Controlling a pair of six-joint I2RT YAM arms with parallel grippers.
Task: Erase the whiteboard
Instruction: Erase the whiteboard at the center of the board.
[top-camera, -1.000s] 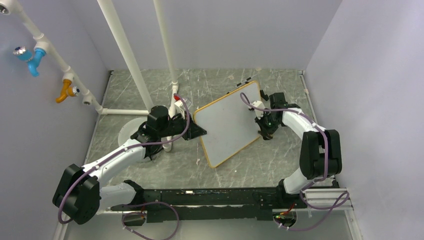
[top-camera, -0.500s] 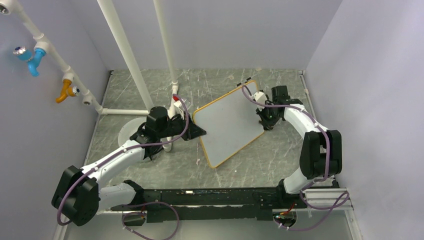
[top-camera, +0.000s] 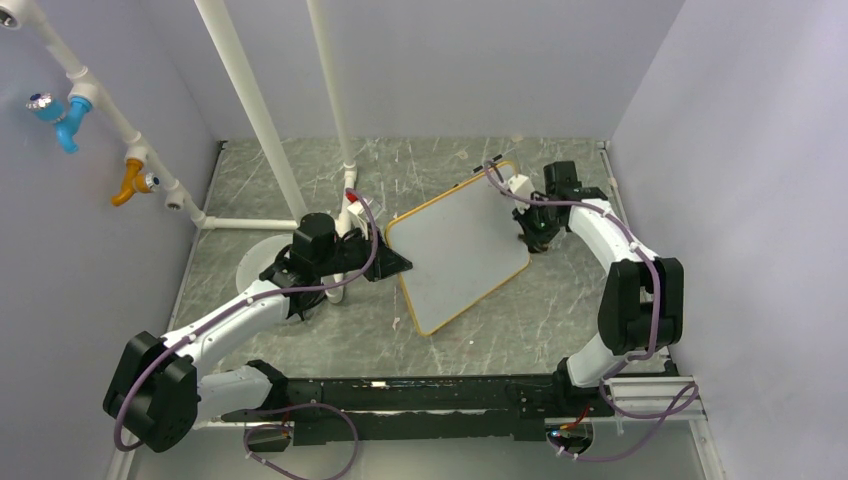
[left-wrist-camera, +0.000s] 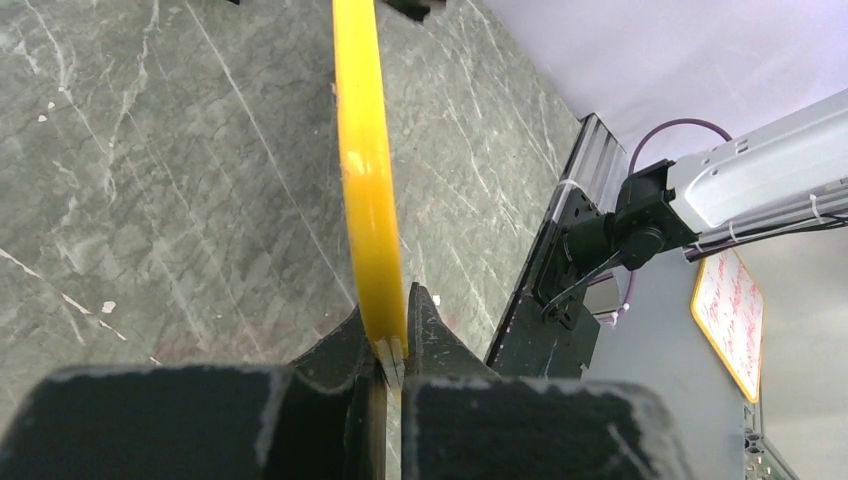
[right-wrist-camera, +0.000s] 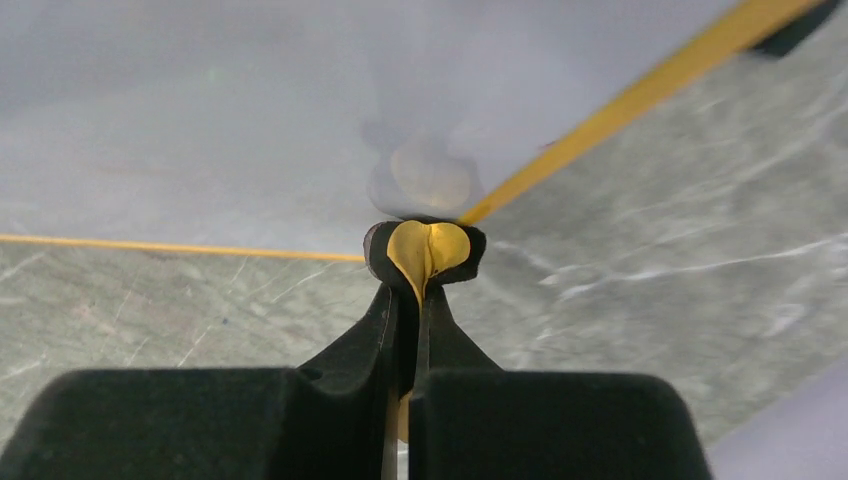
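The whiteboard lies skewed in the middle of the marble table, and its white face shows no writing from above. My left gripper is shut on its left edge. In the left wrist view the orange frame runs edge-on into the closed left gripper. My right gripper sits just off the board's right edge near the front right corner. It is shut on a small yellow-and-black eraser pad, which rests by the frame in the right wrist view; right gripper. A faint smudge marks the board there.
White pipes rise from the back left, one post close to my left wrist. A round white disc lies under the left arm. The black rail runs along the near edge. Beyond it lies another small framed panel with red writing.
My right gripper has slid with the pad along the board's right edge toward the far corner. The left gripper has kept its hold in place.
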